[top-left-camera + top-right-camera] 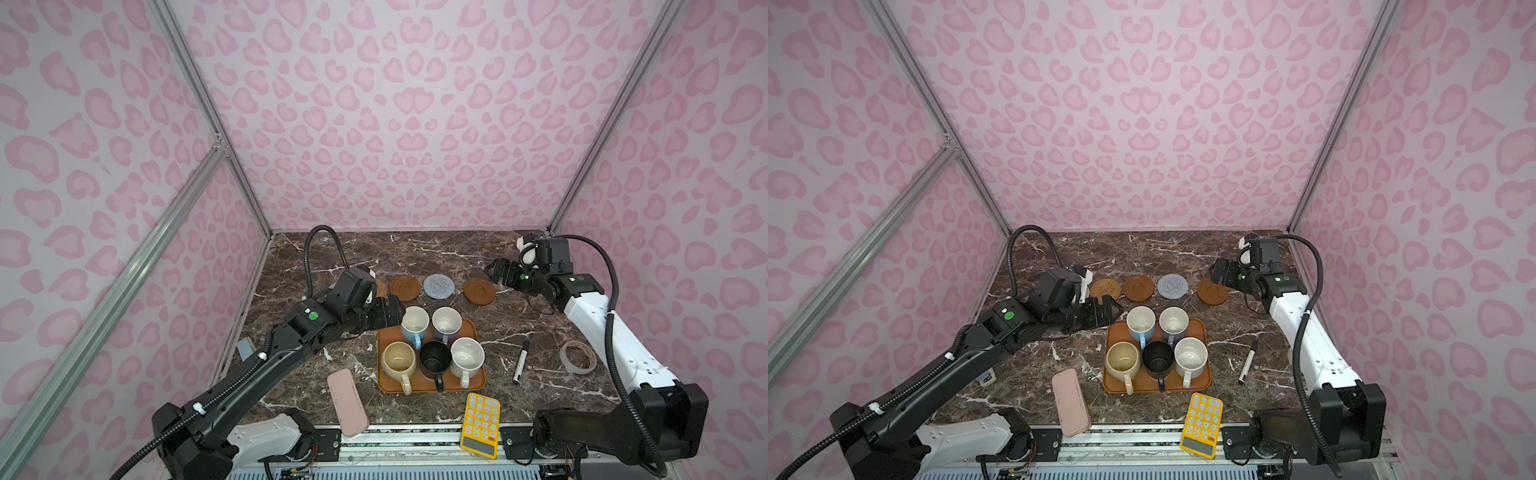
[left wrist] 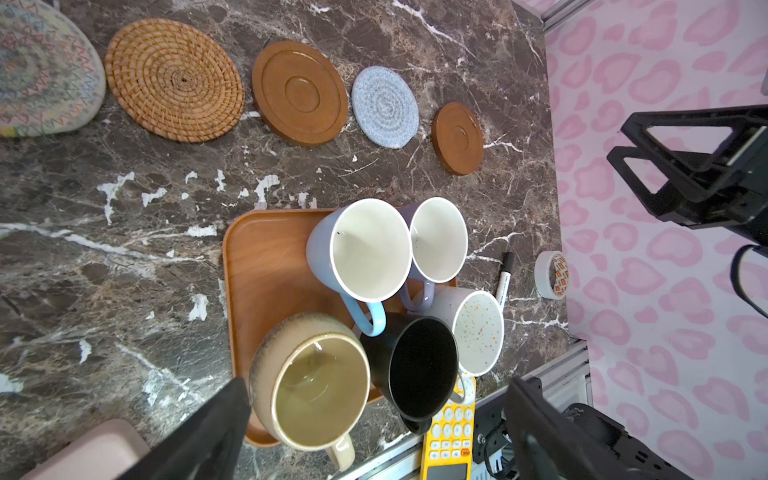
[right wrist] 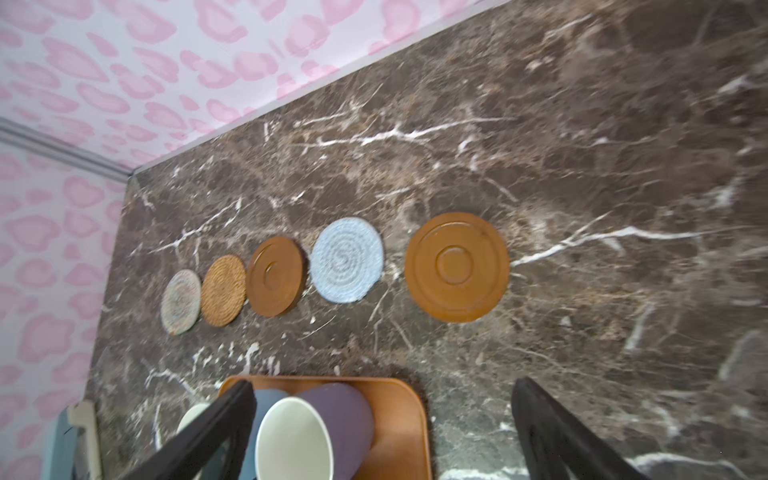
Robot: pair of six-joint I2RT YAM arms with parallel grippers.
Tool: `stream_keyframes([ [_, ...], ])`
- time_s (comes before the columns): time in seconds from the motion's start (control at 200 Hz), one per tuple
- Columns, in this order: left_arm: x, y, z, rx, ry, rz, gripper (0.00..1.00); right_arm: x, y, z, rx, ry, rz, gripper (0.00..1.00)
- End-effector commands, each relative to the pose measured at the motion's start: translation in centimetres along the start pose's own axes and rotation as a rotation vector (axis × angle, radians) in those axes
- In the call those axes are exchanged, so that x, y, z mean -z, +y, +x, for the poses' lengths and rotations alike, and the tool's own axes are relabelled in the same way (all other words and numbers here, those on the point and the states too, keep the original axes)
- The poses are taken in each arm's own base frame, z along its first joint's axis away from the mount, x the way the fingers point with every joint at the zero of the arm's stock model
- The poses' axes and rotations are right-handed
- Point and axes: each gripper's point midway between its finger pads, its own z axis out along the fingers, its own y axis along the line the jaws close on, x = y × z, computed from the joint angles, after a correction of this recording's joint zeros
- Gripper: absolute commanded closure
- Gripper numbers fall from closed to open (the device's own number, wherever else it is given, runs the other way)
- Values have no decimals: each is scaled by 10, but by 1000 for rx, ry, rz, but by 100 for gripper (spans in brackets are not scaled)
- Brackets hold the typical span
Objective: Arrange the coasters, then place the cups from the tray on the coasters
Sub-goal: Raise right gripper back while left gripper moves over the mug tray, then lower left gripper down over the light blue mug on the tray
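Note:
Five coasters lie in a row at the back of the table: off-white woven (image 2: 41, 70), tan rattan (image 1: 1104, 287), brown (image 1: 404, 288), grey-blue (image 1: 438, 286) and a second brown one (image 1: 479, 292). The orange-brown tray (image 1: 469, 330) holds five cups: light blue (image 1: 414, 323), lavender (image 1: 446, 322), cream (image 1: 399, 360), black (image 1: 435, 357) and speckled white (image 1: 467, 354). My left gripper (image 1: 394, 314) hangs open and empty beside the tray's far left corner, next to the light blue cup. Open and empty too, my right gripper (image 1: 498, 272) hovers just right of the rightmost brown coaster, apart from it.
A pink case (image 1: 347, 403) lies front left of the tray and a yellow calculator (image 1: 481, 424) at the front edge. A marker (image 1: 520, 360) and a tape roll (image 1: 577, 357) lie right of the tray. Pink walls close in three sides.

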Motion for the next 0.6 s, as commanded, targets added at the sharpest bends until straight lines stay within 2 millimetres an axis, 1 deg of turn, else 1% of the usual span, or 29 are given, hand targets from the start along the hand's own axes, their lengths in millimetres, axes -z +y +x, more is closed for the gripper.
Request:
stream_keyframes([
  [0.0,-5,2,7,30,-9,-42,3,1,21,16,68,45,-53,4],
  [0.145,-12,6,20,46,-6,-88,0,8,39,38,200,68,5,6],
  [0.235,-15,5,27,44,-8,-96,1,14,51,45,245,52,15,7],
  [0.33,-18,9,32,52,-12,-117,3,19,60,51,298,38,31,8],
  [0.425,-19,13,35,58,-18,-146,5,21,64,55,339,36,43,9],
  [0.55,-23,13,39,62,-17,-160,8,26,63,60,343,42,37,9],
  [0.595,-25,13,41,60,-15,-168,9,26,61,62,343,38,37,7],
])
